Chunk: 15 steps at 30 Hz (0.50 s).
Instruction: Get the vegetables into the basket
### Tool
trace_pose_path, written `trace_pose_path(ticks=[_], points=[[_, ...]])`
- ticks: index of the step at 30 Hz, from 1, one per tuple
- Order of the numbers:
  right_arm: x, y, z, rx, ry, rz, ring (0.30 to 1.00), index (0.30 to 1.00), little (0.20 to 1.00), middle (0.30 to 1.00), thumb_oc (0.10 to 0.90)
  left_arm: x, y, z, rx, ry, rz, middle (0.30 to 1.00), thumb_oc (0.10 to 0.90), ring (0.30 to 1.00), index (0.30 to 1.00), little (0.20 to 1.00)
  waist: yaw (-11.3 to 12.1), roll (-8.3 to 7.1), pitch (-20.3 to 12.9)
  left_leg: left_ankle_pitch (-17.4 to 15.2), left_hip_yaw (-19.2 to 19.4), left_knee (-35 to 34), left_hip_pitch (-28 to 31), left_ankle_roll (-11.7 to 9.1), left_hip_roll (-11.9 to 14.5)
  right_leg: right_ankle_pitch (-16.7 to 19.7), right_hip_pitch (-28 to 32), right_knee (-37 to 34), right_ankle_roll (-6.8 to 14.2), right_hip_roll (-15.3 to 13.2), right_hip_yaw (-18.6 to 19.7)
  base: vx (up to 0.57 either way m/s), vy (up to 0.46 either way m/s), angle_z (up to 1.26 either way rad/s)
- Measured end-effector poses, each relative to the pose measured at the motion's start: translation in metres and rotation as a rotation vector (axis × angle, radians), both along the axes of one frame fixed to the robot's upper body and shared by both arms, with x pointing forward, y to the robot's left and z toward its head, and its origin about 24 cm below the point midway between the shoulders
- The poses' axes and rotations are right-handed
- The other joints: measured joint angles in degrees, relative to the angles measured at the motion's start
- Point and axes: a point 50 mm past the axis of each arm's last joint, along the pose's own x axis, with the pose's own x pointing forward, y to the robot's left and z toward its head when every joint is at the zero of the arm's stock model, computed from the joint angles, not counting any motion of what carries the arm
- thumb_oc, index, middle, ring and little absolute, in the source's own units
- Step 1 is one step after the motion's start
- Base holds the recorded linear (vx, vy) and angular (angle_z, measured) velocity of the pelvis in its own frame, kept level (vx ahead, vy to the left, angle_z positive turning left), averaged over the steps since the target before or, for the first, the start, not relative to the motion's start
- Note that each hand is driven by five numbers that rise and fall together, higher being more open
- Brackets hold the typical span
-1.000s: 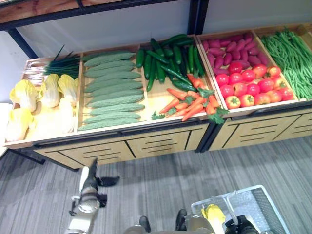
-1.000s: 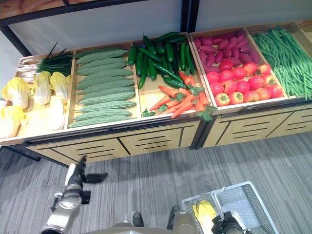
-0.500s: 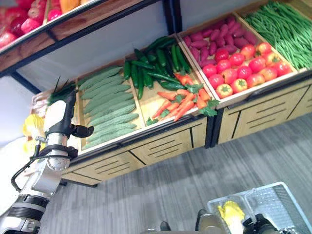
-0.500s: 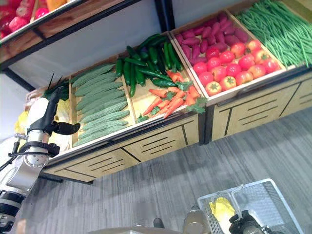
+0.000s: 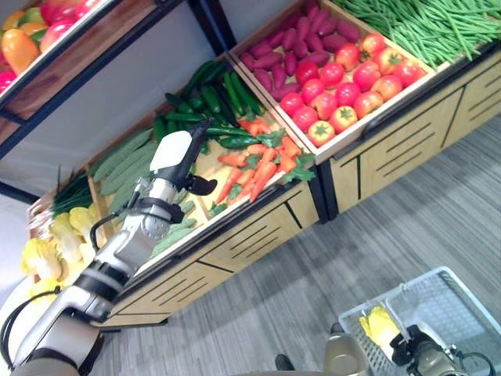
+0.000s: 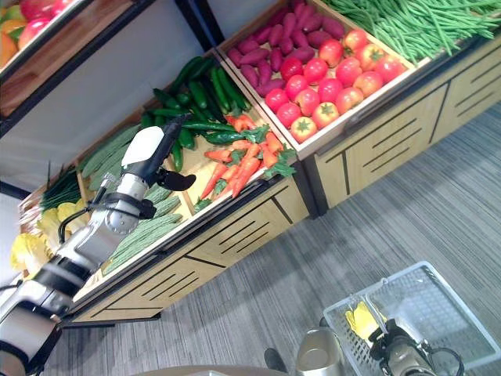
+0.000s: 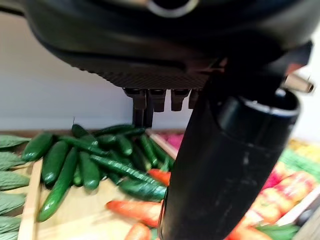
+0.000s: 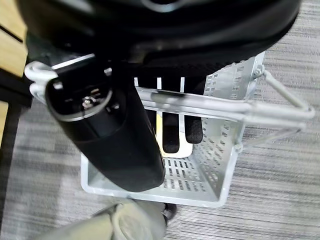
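Over the stand: left hand [image 5: 178,157] reaches above the crate of dark cucumbers [image 5: 210,98] and carrots [image 5: 258,160], fingers straight and relaxed, thumb jutting sideways, holding nothing, from what I can see.

Low at the floor: right hand [image 8: 170,127] has its fingers hooked round the handle [image 8: 225,107] of the white wire basket [image 5: 446,301], carrying it beside the robot.

Basket contents: 1 yellow leafy vegetable [image 5: 381,325] lies inside, against the wall nearest the stand; the rest of the basket floor looks bare.

Produce on the stand: long pale-green bumpy gourds [image 6: 141,235] sit in the crate beside the cucumbers, yellow cabbages [image 5: 59,235] at the far left end, tomatoes [image 5: 340,82] and purple sweet potatoes [image 5: 274,51] in the next crate to the right, green beans [image 5: 423,27] at the right end.

Upper shelf: fruit [image 5: 23,39] in red and orange.

Progress: early, I'd say. 1 item is banked and the stand looks full.

Step in hand: reaching for a 2nd pick, likely a cucumber or carrot, since the hand hangs over that crate's near edge.

Left to do: lower, close on 1 piece, carry it across to the basket, repeat.
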Motion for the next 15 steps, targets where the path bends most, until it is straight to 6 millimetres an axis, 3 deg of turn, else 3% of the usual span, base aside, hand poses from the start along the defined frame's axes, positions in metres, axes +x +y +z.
trace_pose_path(ticks=[4,5,6,8,10,15], points=[[0.004,0.004,0.0,0.005,-0.008,0.014,0.3,0.3,0.3,0.3,0.4,0.015,0.022,0.008,0.067,0.036,0.116,1.0,0.9,1.0,1.0,1.0,-0.2,-1.2,2.3,0.0,0.1,0.0,-0.1,0.0,-0.3,0.4,-0.1,-0.6,0.2,-0.2,0.4,-0.01,0.024,-0.04],[0.004,0.005,-0.002,0.007,-0.004,0.02,0.3,0.3,0.3,0.3,0.4,0.018,0.03,0.011,0.103,0.046,0.143,1.0,0.9,1.0,1.0,1.0,-0.1,-2.22,3.2,-0.1,0.2,0.0,-0.6,0.0,-0.3,0.8,-0.5,-1.0,0.3,-0.2,0.6,-0.02,0.047,-0.02],[0.008,0.008,-0.001,0.012,-0.012,0.032,0.3,0.3,0.3,0.3,0.4,0.022,0.034,0.015,0.155,0.056,0.154,1.0,0.9,1.0,1.0,1.0,0.4,-1.89,3.0,-0.1,0.3,0.0,-1.2,0.0,-0.3,1.1,-1.0,-1.2,0.3,-0.2,0.5,-0.02,0.047,-0.02],[0.013,0.011,-0.001,0.015,-0.025,0.045,0.3,0.3,0.3,0.3,0.4,0.026,0.045,0.023,0.177,0.068,0.206,1.0,0.9,1.0,1.0,1.0,0.4,-2.64,3.7,-0.1,0.5,0.2,-3.5,0.0,-0.4,2.5,-3.0,-2.5,0.4,0.0,0.6,-0.03,0.049,-0.05],[0.029,0.025,-0.002,0.045,-0.072,0.065,0.3,0.3,0.3,0.3,0.4,0.033,0.061,0.036,0.197,0.073,0.291,1.0,0.9,1.0,1.0,1.0,1.1,-4.86,5.3,-0.7,2.6,1.4,-7.1,0.1,-0.5,4.7,-6.1,-4.1,0.1,0.1,2.0,-0.01,0.075,-0.25],[0.043,0.035,0.0,0.059,-0.106,0.095,0.3,0.3,0.3,0.3,0.4,0.039,0.076,0.052,0.277,0.094,0.363,1.0,0.9,1.0,1.0,1.0,1.5,-5.89,6.1,-1.8,3.3,0.9,-10.6,0.5,-0.7,6.1,-10.2,-4.4,0.0,0.3,2.7,0.02,0.04,-0.12]])
